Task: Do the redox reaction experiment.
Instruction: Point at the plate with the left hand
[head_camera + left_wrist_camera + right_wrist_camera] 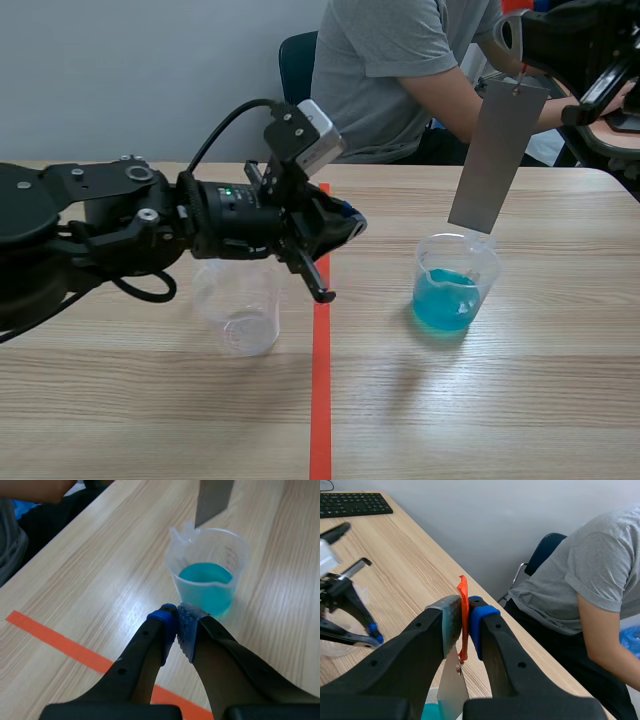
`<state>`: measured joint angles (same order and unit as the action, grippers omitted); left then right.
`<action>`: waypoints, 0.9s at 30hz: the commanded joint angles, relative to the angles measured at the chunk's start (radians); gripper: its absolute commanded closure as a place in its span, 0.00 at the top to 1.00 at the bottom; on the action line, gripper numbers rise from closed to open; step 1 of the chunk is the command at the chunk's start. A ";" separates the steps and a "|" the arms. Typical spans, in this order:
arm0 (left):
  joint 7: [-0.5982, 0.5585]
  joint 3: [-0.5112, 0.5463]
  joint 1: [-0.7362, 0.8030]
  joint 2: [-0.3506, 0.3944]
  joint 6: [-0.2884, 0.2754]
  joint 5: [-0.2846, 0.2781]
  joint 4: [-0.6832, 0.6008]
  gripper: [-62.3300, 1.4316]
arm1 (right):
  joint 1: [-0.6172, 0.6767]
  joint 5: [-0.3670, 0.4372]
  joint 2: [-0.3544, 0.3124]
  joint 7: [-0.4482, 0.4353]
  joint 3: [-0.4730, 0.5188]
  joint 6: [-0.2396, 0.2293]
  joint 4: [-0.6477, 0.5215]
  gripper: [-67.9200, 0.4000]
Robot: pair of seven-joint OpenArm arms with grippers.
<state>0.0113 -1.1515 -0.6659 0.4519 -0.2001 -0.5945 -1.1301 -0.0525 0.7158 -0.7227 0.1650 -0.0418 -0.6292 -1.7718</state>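
My right pincer (465, 606) is clamped on the orange tab (463, 586) of the metal strip (497, 155), which hangs just above the blue-liquid beaker (455, 285). My left pincer (178, 613) is closed on nothing, near that beaker.

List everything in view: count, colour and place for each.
blue beaker: one, clear with blue liquid, on the table right of the tape line.
empty beaker: one, clear, left of the tape line, under the left arm.
metal strip: one, grey, hanging with its lower end near the blue beaker's rim.
orange tab: one, at the strip's top.
keyboard: one, black, on the table beyond the left arm.
chair: one, dark blue, behind the person.
person: one, grey shirt, seated across the table.
table: one, light wood.
left gripper: fingers shut on nothing, aimed at the blue beaker.
right gripper: fingers shut on the orange tab.
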 commanded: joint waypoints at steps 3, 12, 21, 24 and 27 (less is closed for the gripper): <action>-0.020 -0.014 -0.039 -0.074 0.008 -0.004 0.062 0.07 | -0.028 0.015 -0.005 -0.014 0.003 0.003 -0.003 0.02; -0.023 -0.039 -0.090 -0.216 0.008 -0.008 0.207 0.07 | -0.028 0.019 -0.002 -0.014 0.003 0.003 -0.003 0.02; -0.029 -0.039 -0.096 -0.286 0.031 -0.008 0.262 0.07 | -0.028 0.019 -0.003 -0.014 0.003 0.003 -0.003 0.02; -0.043 -0.039 -0.097 -0.288 0.031 -0.008 0.266 0.07 | -0.028 0.019 -0.003 -0.014 0.003 0.003 -0.003 0.02; -0.061 -0.039 -0.097 -0.288 0.031 -0.012 0.266 0.07 | -0.028 0.019 -0.003 -0.014 0.003 0.003 -0.003 0.02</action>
<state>-0.0349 -1.1976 -0.7452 0.1696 -0.1677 -0.5953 -0.8494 -0.0525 0.7197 -0.7227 0.1650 -0.0418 -0.6292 -1.7718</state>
